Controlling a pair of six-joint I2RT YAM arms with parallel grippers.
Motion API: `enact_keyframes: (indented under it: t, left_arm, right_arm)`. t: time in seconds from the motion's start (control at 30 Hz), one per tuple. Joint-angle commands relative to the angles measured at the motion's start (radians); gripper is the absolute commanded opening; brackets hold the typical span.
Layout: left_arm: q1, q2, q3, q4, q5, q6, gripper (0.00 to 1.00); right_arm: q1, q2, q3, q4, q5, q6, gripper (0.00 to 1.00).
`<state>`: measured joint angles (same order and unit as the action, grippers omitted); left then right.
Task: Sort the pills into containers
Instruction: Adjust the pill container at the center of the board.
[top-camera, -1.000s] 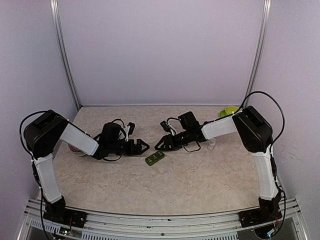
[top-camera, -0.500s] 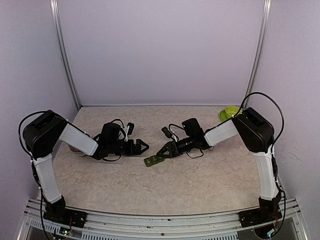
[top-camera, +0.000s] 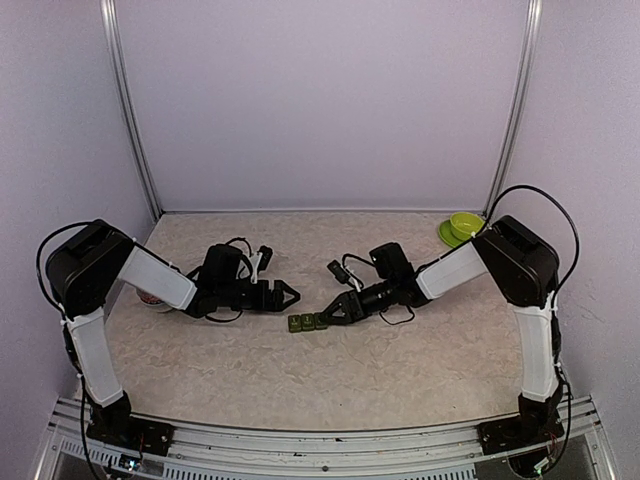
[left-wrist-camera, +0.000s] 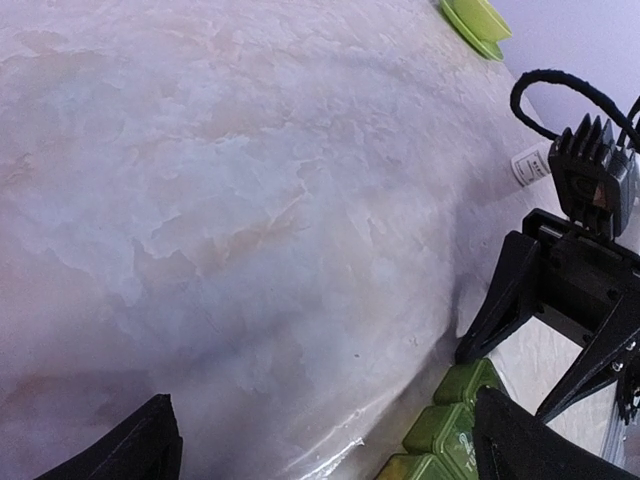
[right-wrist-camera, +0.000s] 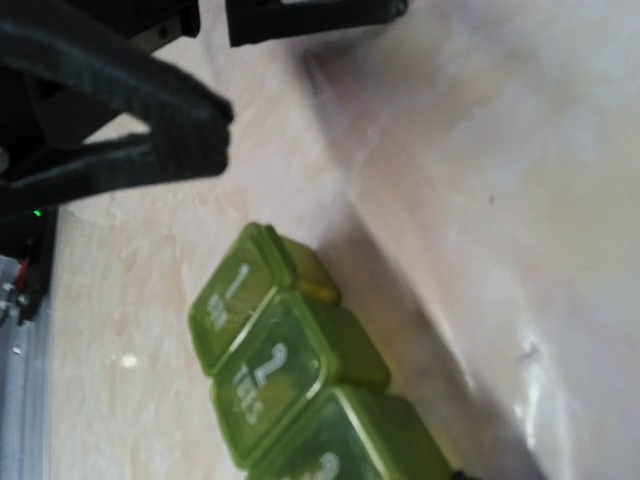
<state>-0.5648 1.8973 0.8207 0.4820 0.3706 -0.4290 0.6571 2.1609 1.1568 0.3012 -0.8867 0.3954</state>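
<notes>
**Here, the pill strip is lying between 2 grippers**

The left gripper is hanging low over the marbled table, holding its fingers wide and gripping nothing. Just right of it, the pill strip of 3 joined dark green compartments is lying flat mid-table, lids closed. The right gripper is touching the strip's right end with fingers partly apart; whether they are pinching it, I cannot tell. Far right, a lime-green bowl is sitting on its saucer.

Soft, even light, faint shadows (wrist views blurry) — mild glare
</notes>
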Motion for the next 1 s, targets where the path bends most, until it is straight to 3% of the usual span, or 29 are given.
enact_keyframes:
  t: [0.0, 0.33, 0.57, 0.97]
  left_arm:
    - [-0.018, -0.006, 0.028, -0.040, 0.078, 0.056, 0.99]
    - [-0.029, -0.029, 0.054, -0.158, 0.125, 0.056, 0.99]
    - [-0.057, -0.013, 0.066, -0.238, 0.080, 0.094, 0.99]
    - [-0.074, 0.069, 0.063, -0.198, 0.093, 0.089, 0.88]
  right_arm:
    - [0.014, -0.072, -0.048, -0.070, 0.088, -0.103, 0.57]
    - [0.102, -0.233, -0.063, -0.234, 0.424, -0.424, 0.67]
    - [0.170, -0.286, -0.077, -0.259, 0.678, -0.608, 0.70]
    - [0.214, -0.320, -0.162, -0.119, 0.804, -0.781, 0.68]
